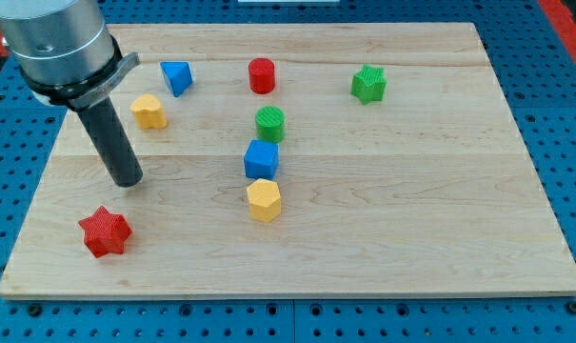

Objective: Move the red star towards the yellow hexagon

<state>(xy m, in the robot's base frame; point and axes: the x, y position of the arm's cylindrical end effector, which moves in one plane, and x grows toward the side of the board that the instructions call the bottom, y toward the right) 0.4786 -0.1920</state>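
The red star [105,232] lies near the board's lower left corner. The yellow hexagon [264,199] lies near the board's middle, to the right of the star and a little higher. My tip [128,181] rests on the board just above the star and slightly to its right, a small gap apart from it. The dark rod rises from the tip to the grey arm at the view's top left.
A blue cube [262,158] sits just above the yellow hexagon, with a green cylinder [270,124] and a red cylinder [261,75] further up. A second yellow block [148,111] and a blue triangular block [177,77] lie upper left. A green star [368,84] lies upper right.
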